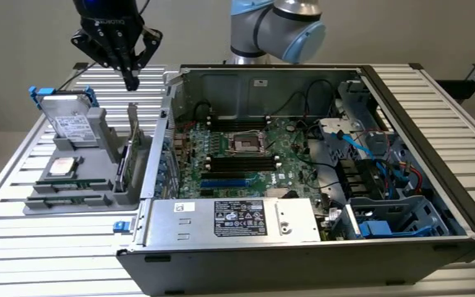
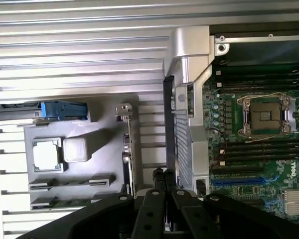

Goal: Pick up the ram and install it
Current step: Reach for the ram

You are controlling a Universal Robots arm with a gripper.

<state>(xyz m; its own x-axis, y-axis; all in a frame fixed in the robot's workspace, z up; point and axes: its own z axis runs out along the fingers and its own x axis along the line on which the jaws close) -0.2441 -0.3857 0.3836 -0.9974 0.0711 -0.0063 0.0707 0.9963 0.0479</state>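
One ram (image 1: 72, 184) sits on edge in a slot of the grey holder (image 1: 35, 207), at the exterior view's left, the first technician says, just in front of the processor (image 1: 62, 166) and the hard drive (image 1: 67, 120). Nothing grips it.

The gripper (image 1: 131, 83) hangs well above the holder's far end, the second answers, fingers pinched together and empty. If it descends like that, it likely meets the stick's edge instead of straddling it.

And the upright card (image 1: 130, 148) stands between the ram and the case (image 1: 303, 272), the first adds. A low carry toward the right could clip either.

Further right, the second says, the black memory slots (image 1: 237, 162) flank the socket. A tilted stick would probably jam there, and hard pressing could strain the motherboard (image 1: 295, 139).
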